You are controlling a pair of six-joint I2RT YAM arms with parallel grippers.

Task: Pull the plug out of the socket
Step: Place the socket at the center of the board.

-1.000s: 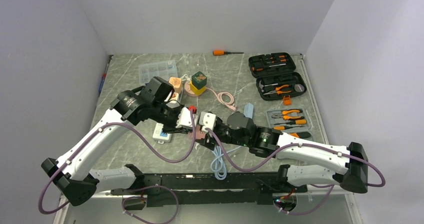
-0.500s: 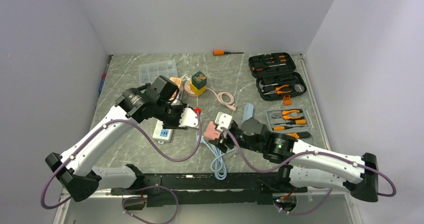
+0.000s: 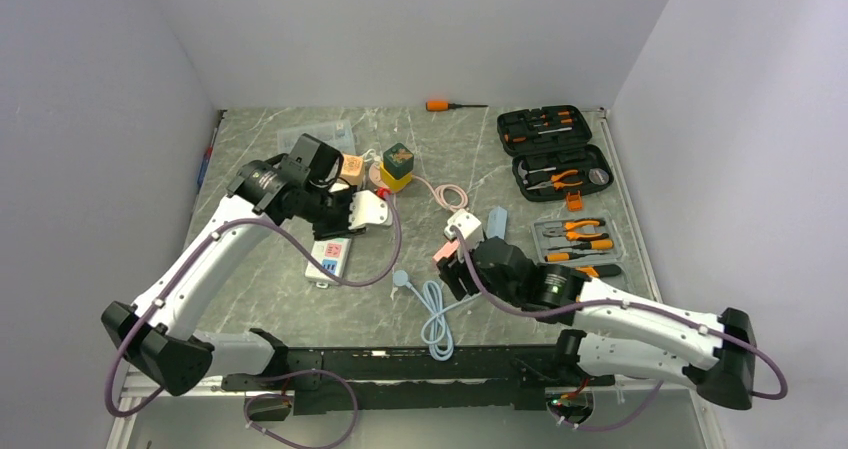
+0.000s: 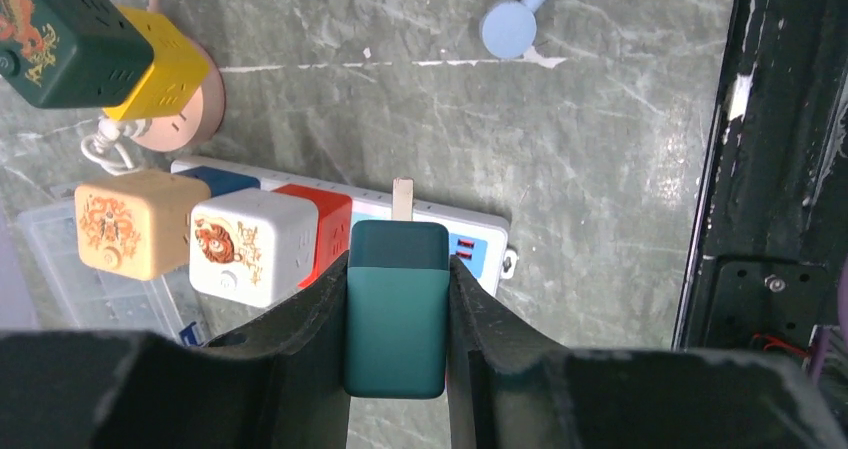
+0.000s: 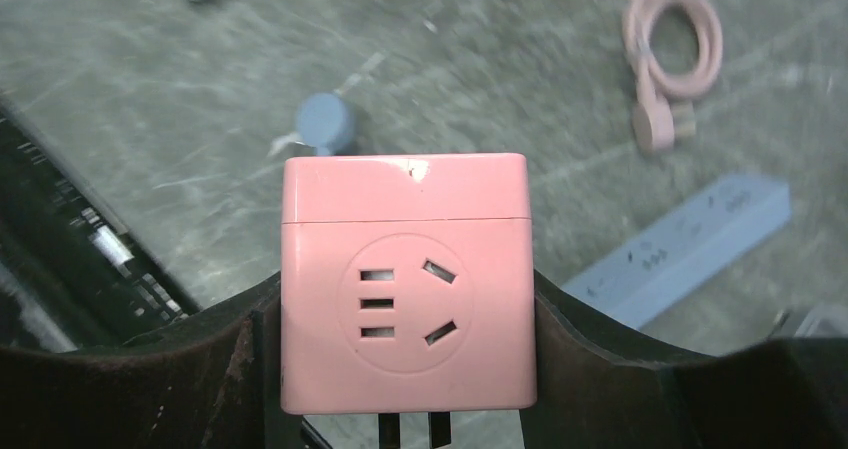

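The green plug [image 4: 397, 314], clamped in the left claw [image 4: 398, 267], hangs above the white power strip [image 4: 480, 237], and the pink socket cube [image 5: 405, 269], clamped in the right claw [image 5: 405, 304], is well right of it: pulling seems done, next comes setting both down.

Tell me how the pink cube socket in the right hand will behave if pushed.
The pink plastic cube socket looks rigid and probably light. Its flat square faces should slide rather than roll. Set on the side with the prongs, it would likely rock.
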